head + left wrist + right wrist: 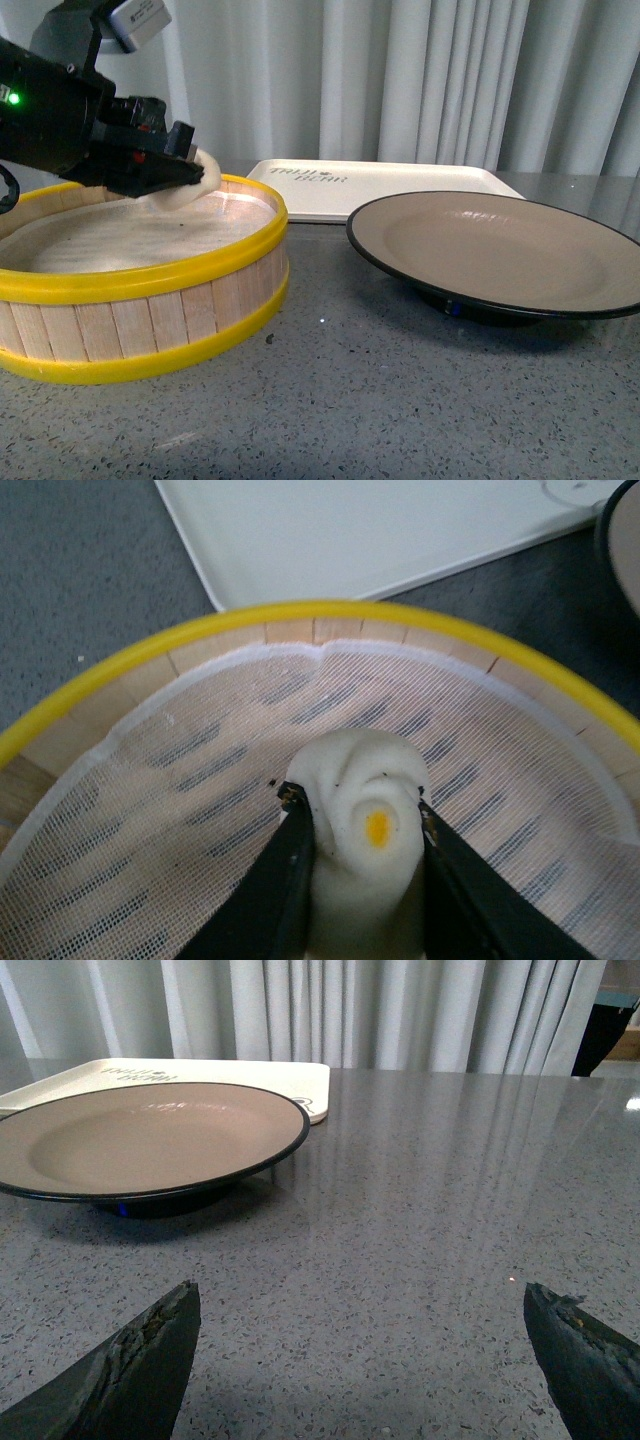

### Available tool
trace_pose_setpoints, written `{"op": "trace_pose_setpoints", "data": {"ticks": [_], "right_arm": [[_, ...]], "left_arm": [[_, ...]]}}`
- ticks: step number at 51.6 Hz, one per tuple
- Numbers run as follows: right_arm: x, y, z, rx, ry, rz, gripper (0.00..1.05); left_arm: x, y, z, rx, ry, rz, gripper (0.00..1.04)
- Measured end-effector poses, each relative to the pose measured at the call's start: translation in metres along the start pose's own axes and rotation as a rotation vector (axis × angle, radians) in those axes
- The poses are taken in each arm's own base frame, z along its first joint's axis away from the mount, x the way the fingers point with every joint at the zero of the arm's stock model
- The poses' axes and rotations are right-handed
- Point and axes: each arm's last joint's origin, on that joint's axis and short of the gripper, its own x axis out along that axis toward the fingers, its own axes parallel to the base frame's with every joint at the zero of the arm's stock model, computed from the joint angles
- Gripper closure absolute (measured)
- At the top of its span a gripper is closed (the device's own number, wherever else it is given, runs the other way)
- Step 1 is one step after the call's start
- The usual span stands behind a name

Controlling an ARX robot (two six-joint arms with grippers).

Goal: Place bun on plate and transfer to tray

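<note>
My left gripper (pixel 185 170) is shut on the cream-white bun (pixel 188 188), holding it just above the cloth liner inside the steamer basket. In the left wrist view the bun (pixel 362 810) with its pinched top sits squeezed between both black fingers (pixel 290 880). The beige plate (pixel 500 250) with a black rim rests on the table at the right, with nothing on it. Behind it lies the cream-white tray (pixel 400 185), dark lettering near its left corner. My right gripper (pixel 360 1305) stands open over bare table, with the plate (pixel 140 1140) and the tray (pixel 290 1075) ahead of it.
The yellow-rimmed wooden steamer basket (pixel 150 320) stands at the front left, lined with white mesh cloth (pixel 200 770). The grey speckled tabletop (pixel 400 400) stretches between basket and plate. White curtains (pixel 420 70) hang behind the table.
</note>
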Motion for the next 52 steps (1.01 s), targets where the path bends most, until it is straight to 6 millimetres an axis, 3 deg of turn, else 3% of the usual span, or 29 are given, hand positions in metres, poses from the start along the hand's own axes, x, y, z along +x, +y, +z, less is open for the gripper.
{"op": "trace_pose_setpoints", "data": {"ticks": [4,17,23,35,52], "right_arm": [[0.0,0.0,0.0,0.0,0.0,0.0,0.08],[0.0,0.0,0.0,0.0,0.0,0.0,0.08],[0.0,0.0,0.0,0.0,0.0,0.0,0.08],[0.0,0.0,0.0,0.0,0.0,0.0,0.08],[0.0,0.0,0.0,0.0,0.0,0.0,0.08]], "left_arm": [[-0.004,-0.01,0.011,0.025,-0.051,-0.022,0.99],[0.001,-0.052,0.037,0.09,-0.162,-0.155,1.0],[0.01,-0.093,0.051,0.134,-0.206,-0.273,1.0],[0.04,-0.142,0.05,0.176,-0.159,-0.34,1.0],[0.065,-0.173,0.043,0.223,-0.076,-0.308,1.0]]}}
